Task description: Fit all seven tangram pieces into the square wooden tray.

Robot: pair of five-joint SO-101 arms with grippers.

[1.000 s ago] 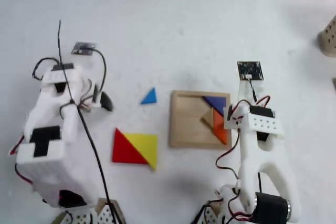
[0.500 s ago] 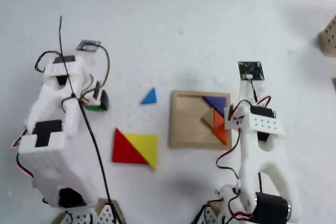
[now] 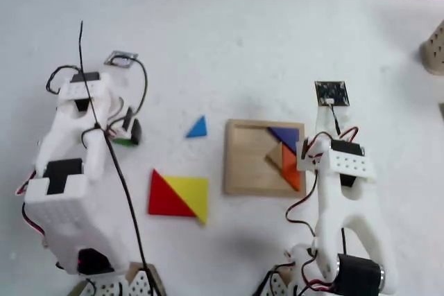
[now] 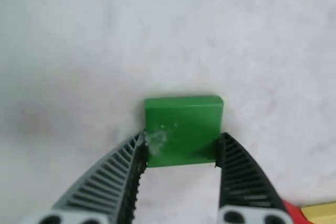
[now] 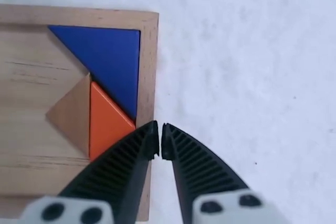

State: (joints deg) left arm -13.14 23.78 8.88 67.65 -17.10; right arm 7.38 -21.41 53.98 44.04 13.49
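Observation:
The square wooden tray (image 3: 244,166) lies right of centre and holds a blue triangle (image 3: 285,134), an orange parallelogram (image 3: 291,175) and a wood-coloured triangle (image 3: 275,156) along its right side. A small blue triangle (image 3: 198,127), a red triangle (image 3: 164,195) and a yellow triangle (image 3: 192,193) lie on the table to its left. My left gripper (image 4: 181,141) is shut on a green square piece (image 4: 184,124), which rests on the table at the left (image 3: 125,141). My right gripper (image 5: 159,131) is shut and empty, above the tray's right rim (image 5: 149,66).
The right arm (image 3: 337,171) covers the tray's right edge. A black cable (image 3: 104,136) runs across the left arm. A tan pegged block (image 3: 435,50) stands at the far right edge. Open white table lies beyond the tray.
The left arm has shifted slightly toward the far side, and the green piece has come into view at its gripper. The right arm has kept still.

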